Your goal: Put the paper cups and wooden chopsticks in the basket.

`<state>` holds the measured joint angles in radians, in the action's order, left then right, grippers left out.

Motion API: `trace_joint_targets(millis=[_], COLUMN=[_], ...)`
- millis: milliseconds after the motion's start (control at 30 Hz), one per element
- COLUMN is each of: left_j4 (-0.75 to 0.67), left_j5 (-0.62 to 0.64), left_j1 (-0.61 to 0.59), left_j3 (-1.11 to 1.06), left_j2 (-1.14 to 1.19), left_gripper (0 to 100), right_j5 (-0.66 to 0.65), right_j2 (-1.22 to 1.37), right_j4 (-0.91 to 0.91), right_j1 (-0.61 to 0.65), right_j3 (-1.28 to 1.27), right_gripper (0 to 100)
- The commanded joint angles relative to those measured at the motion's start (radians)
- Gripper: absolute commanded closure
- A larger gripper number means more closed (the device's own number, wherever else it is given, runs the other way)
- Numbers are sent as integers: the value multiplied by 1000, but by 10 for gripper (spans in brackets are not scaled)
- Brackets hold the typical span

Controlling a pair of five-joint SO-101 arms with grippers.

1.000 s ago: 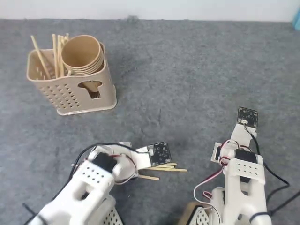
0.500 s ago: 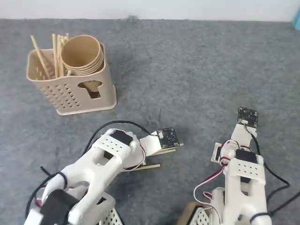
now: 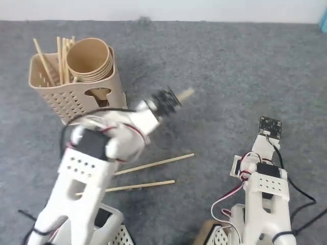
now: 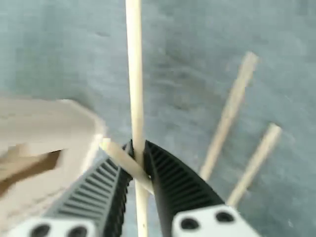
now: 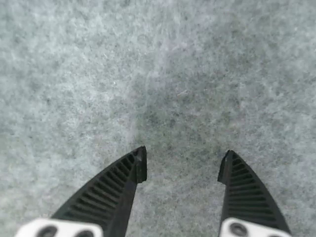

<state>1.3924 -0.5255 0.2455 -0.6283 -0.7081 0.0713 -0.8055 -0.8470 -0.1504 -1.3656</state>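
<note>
The held chopstick is pinched between the fingers of the left gripper, which is closed on it. The stick runs straight out past the fingertips, and a short length of it passes back below the jaws. A second stick, pale and seen only as a short end, crosses it at an angle right at the jaws; whether it is clamped as well is hard to tell. In the high view this gripper is raised off the grey carpet, just beside the right side of the basket, with the chopstick's tip pointing away from the basket.

2 loose chopsticks lie flat on the carpet below the raised gripper, close together, roughly parallel and apart from each other. They are well apart from the basket.

The basket stands upright at the far left. The stacked paper cups sit in its right part, and several upright chopsticks lean in its left part.

The right gripper hangs over bare carpet at the near right with its jaws spread and nothing between them. Print on the black board on that arm is too small to read.
</note>
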Motion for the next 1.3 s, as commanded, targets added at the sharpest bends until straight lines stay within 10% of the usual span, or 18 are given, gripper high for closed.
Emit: trace_joint_targets(millis=[0,600,1033,1267], left_j4=[-147,-655,-1596,-1662], left_j5=[21,331,454,611], left_j1=[-143,-408,-589,-661], left_j3=[97,93,-450,-515], left_j2=[-44,-353,-433,-419], left_gripper=[986,986,986,987], right_j5=[-8,-8,-8,-8], right_j2=[-15,-15,-15,-15], right_j4=[16,15,13,10], right_j1=[-4,-4,-4,-4], right_j3=[0,0,0,0], right_gripper=[748,749,748,749])
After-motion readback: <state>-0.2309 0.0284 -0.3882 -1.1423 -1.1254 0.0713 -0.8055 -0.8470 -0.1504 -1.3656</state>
